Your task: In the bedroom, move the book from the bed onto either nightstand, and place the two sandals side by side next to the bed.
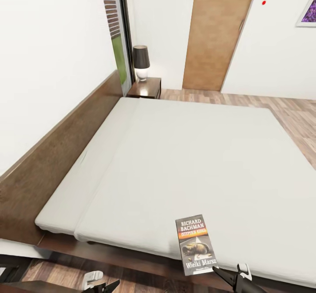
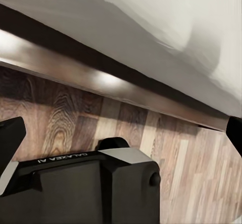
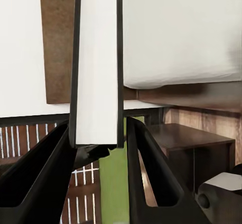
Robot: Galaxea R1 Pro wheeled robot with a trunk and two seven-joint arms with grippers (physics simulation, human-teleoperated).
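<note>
Looking from the head: book (image 1: pixel 196 244) is held up at the bed's 6 o'clock edge, nightstand (image 1: pixel 147 88) with lamp (image 1: pixel 141 62) at 11, wood floor (image 1: pixel 289 113), door (image 1: pixel 217 31). Left wrist: left gripper (image 2: pixel 121 133) spread wide over floor beside bed frame (image 2: pixel 101 80). Right wrist: right gripper (image 3: pixel 98 143) fingers clamp the book's edge (image 3: pixel 97 63).

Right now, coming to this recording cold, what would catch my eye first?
The big pale mattress of the bed takes most of the head view, with the paperback book held up at its near edge, "RICHARD BACHMAN" on the cover. Just below it sits the right gripper; its wrist view shows the book's edge between the fingers. Far off, a lamp stands on the nightstand.
</note>
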